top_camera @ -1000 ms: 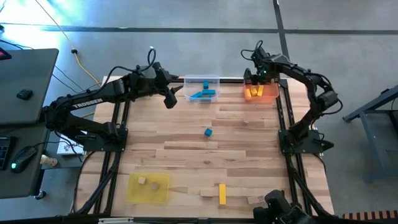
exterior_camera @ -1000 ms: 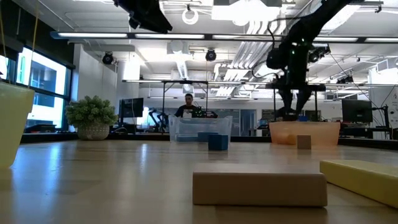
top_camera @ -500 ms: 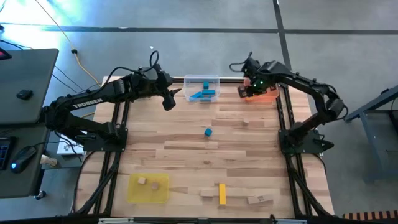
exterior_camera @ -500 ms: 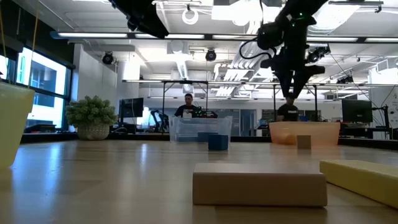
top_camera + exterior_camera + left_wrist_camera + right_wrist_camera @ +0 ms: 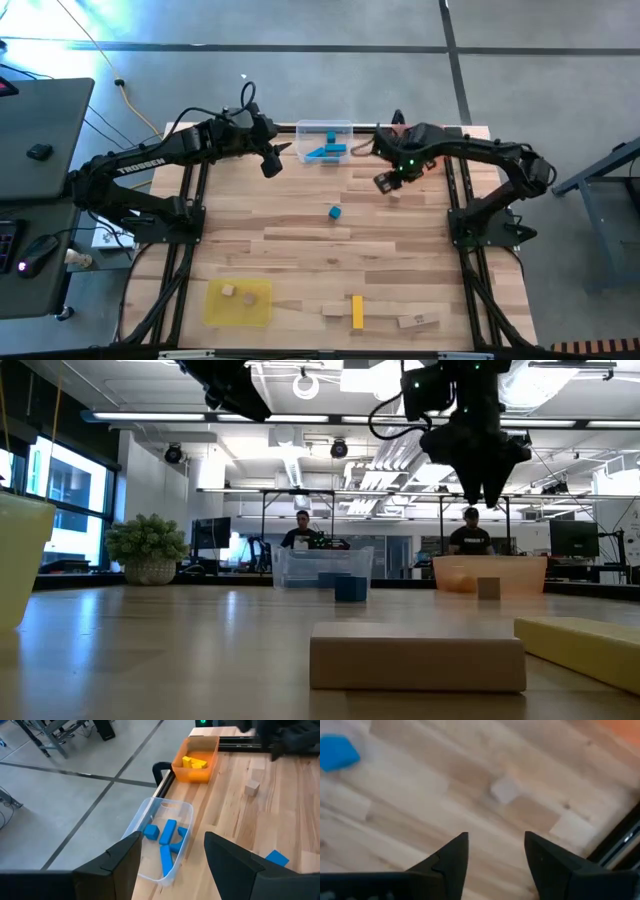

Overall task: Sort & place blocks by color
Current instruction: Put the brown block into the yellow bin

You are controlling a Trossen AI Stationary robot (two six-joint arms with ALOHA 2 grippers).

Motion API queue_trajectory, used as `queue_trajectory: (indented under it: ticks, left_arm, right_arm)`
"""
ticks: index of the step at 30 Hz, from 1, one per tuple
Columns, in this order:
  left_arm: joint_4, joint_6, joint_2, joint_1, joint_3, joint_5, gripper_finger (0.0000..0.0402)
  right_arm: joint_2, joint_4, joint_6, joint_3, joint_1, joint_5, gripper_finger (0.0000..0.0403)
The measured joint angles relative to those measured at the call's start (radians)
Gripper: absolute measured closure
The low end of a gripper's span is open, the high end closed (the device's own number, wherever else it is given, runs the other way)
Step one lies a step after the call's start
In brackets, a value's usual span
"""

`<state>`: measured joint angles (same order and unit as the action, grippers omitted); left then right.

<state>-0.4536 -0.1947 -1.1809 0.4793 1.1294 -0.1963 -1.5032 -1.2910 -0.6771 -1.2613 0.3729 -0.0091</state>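
Observation:
My right gripper (image 5: 384,182) hangs open above the table, just short of a plain wood cube (image 5: 504,789) that rests flat on the boards; its fingers point down in the low view (image 5: 486,492). A lone blue cube (image 5: 334,212) lies mid-table. My left gripper (image 5: 270,163) waits open beside the clear tray (image 5: 325,130), which holds several blue blocks (image 5: 166,843). The orange tray (image 5: 196,770) holds yellow blocks (image 5: 194,762). Near the front edge lie a yellow bar and two plain wood pieces.
A yellow tray (image 5: 238,315) at the near left holds two plain blocks (image 5: 237,292). Black frame rails (image 5: 190,200) run along both table sides. A green plant ball (image 5: 147,545) sits at the far left. Two people (image 5: 303,532) show in the room beyond. Bare boards lie between the blue cube and the near-edge blocks.
My right gripper has risen out of the orange tray and swung toward the table's left and near side, ending over the boards by the plain wood cube. No block has moved.

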Motion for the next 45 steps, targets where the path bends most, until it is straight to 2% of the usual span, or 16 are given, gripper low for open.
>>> queue_trajectory:
  ticks: [5,12,24,30,36,42,45]
  left_arm:
    - [0.0,0.0,0.0,0.0,0.0,0.013,0.0197]
    - [0.001,-0.021,0.0,0.0,0.0,0.013,0.0197]
    - [-0.053,0.243,0.0,-0.003,0.0,0.03,0.0197]
    - [-0.079,0.391,0.0,-0.014,0.0,0.098,0.0197]
    - [-0.082,0.486,0.0,-0.082,0.0,0.148,0.0197]
    - [-0.082,0.592,0.0,-0.164,0.0,0.171,0.0197]
    - [-0.082,0.635,0.0,-0.208,0.0,0.171,0.0197]
  right_arm:
    - [0.0,-0.039,-0.051,0.0,-0.14,-0.035,0.0189]
    - [0.0,-0.036,-0.068,0.0,-0.36,-0.078,0.0182]
    - [0.0,-0.032,-0.128,0.0,-0.715,-0.192,0.0182]
    - [0.0,-0.032,-0.128,0.0,-0.887,-0.181,0.0182]
    - [-0.001,-0.002,-0.127,0.0,-1.026,-0.152,0.0182]
    - [-0.028,0.096,-0.136,0.001,-1.153,-0.035,0.0182]
    - [-0.059,0.121,-0.136,0.001,-1.196,-0.018,0.0182]
